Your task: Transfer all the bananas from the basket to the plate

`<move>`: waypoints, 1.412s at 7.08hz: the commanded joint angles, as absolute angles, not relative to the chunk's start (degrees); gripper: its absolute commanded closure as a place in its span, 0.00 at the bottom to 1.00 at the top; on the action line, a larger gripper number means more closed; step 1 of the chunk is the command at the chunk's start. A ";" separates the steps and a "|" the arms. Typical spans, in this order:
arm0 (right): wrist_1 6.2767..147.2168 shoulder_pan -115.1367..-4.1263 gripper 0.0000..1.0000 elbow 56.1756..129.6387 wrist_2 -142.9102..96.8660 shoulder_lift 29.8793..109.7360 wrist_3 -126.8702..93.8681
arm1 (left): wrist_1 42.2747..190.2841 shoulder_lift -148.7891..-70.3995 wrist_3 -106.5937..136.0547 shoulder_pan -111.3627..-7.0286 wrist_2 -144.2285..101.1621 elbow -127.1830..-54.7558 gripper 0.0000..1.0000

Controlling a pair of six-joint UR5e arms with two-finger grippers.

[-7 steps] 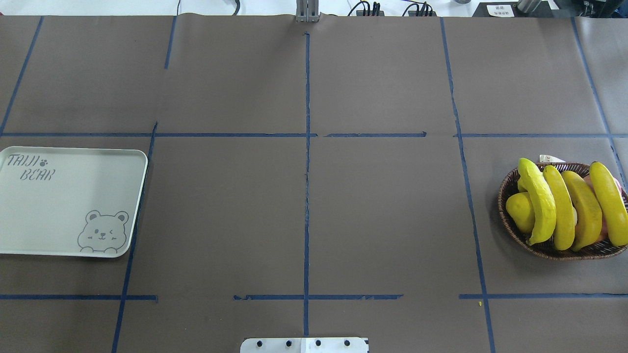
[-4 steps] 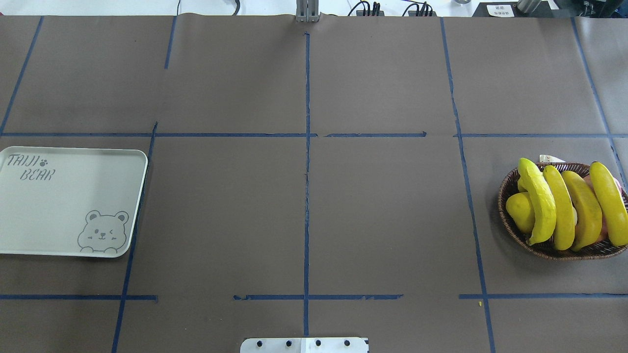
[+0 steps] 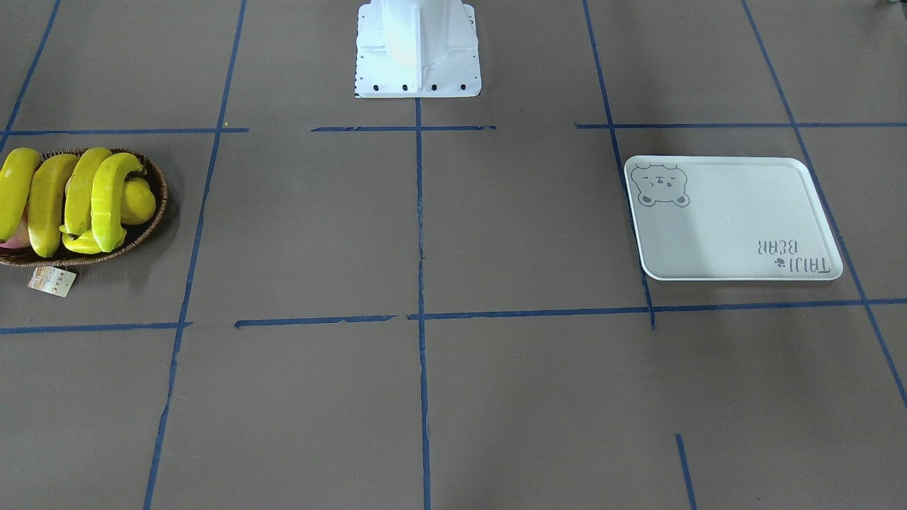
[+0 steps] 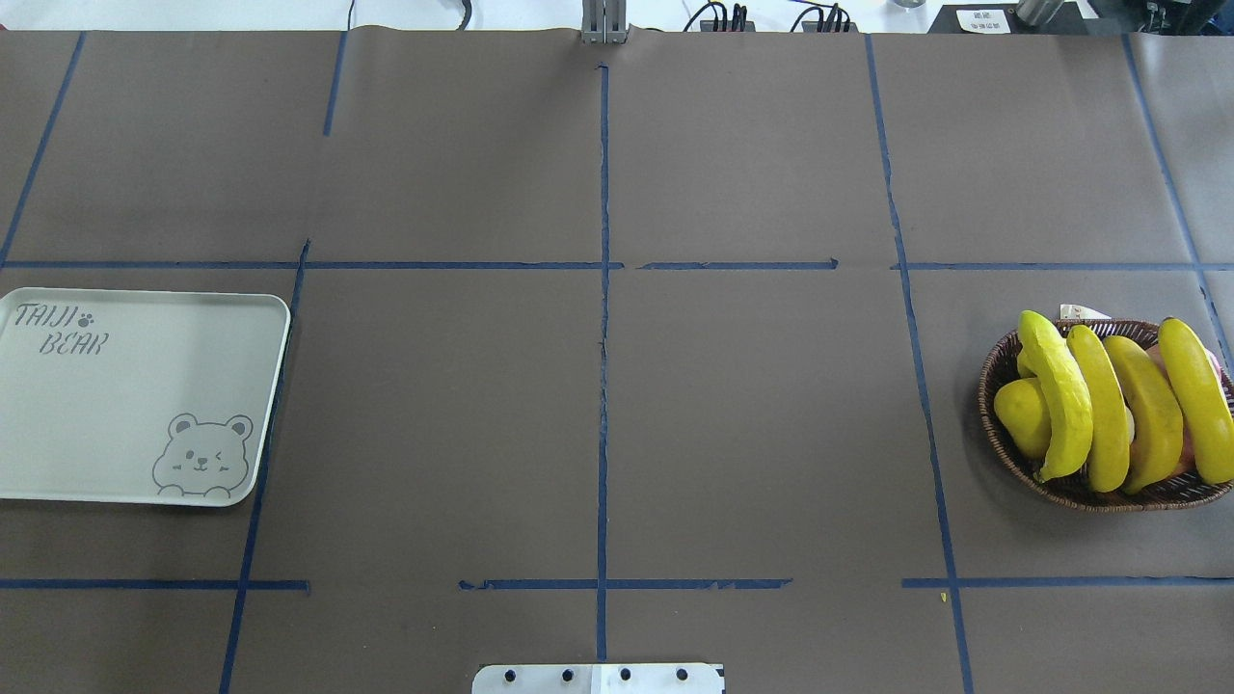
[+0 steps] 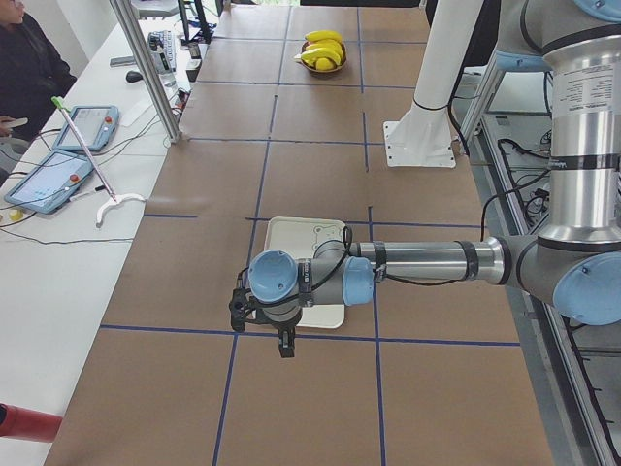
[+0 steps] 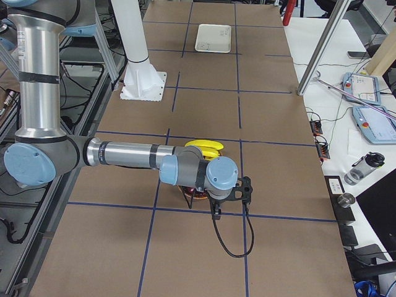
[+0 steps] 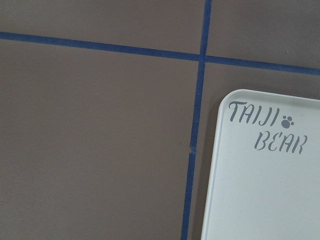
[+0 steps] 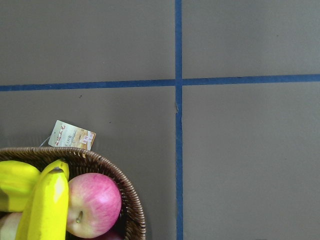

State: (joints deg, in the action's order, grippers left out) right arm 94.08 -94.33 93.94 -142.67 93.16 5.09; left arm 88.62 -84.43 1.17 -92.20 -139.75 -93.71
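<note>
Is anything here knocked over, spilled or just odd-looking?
Nothing is spilled or broken. The bananas are heaped high in the basket, the plate lies flat and bare, and the blue tape lines are ragged in places.

"TAIJI BEAR" on the plate (image 4: 145,414)

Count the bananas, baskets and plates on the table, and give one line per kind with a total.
bananas: 4
basket: 1
plate: 1
Total: 6
</note>
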 commanded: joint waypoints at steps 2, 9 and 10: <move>94.22 -94.13 0.00 96.68 -143.26 93.25 3.34 | 88.68 -84.46 1.14 -92.20 -139.75 -94.13 0.00; 86.95 -87.93 0.00 107.79 -136.70 100.67 -4.36 | 88.68 -84.20 1.23 -92.20 -139.75 -94.48 0.00; 78.31 -84.15 0.00 111.41 -133.54 105.77 -11.44 | 88.68 -84.20 1.32 -92.20 -139.75 -94.74 0.00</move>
